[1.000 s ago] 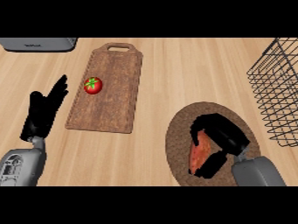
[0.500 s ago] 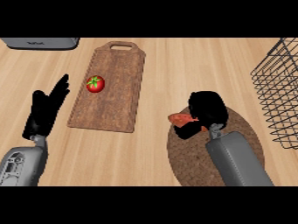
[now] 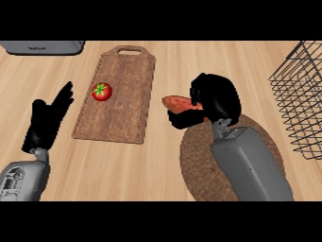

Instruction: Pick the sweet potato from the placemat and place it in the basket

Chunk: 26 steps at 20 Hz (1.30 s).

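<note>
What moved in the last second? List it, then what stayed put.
The right hand, shut on the sweet potato, lifted it off the placemat and carried it up and leftward, toward the board. Left hand, tomato and basket stayed put.

Two boxy grey forearms are seen, each ended by a glossy black hand: left hand (image 3: 46, 124), right hand (image 3: 213, 100). Recessed panel detail is visible on the left forearm (image 3: 21, 181).

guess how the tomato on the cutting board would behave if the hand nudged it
The tomato looks round and smooth, so it would probably roll across the flat cutting board. Its glossy skin may slip under fingers, and it likely bruises if squeezed.
</note>
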Each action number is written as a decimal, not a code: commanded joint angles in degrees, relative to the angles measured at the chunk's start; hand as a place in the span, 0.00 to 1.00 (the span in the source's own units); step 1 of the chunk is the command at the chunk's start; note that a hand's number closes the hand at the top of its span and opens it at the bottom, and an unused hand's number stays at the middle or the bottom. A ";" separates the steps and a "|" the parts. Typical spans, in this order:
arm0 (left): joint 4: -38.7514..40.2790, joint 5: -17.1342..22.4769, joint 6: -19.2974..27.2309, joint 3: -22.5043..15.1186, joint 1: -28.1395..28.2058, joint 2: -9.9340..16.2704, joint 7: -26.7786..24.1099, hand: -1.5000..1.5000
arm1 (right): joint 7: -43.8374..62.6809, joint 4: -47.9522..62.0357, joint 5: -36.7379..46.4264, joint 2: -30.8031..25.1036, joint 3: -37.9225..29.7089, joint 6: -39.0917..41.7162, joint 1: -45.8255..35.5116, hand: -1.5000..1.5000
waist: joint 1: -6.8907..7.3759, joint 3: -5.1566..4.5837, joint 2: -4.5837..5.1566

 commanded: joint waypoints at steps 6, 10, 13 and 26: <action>-1.35 0.10 -0.46 0.39 1.32 0.72 0.02 0.50 | 18.30 -17.90 -8.46 0.19 -3.38 -3.41 -13.82 1.00 | -0.48 -0.04 -0.17; -0.58 0.25 -0.22 0.58 -1.86 0.40 2.29 0.50 | 24.73 -23.22 -8.67 -0.44 -8.87 5.08 -20.23 1.00 | -1.05 -0.03 -0.12; -1.75 0.44 -0.73 0.66 0.94 0.80 1.33 0.50 | 24.63 -16.53 -11.45 -4.92 -17.70 6.99 -31.88 1.00 | -0.09 -0.04 -0.01; -0.73 -0.49 0.41 0.16 1.05 -0.58 -0.13 0.50 | 21.89 -0.39 -5.27 -20.46 -17.84 16.64 -37.60 1.00 | -0.71 -0.15 0.34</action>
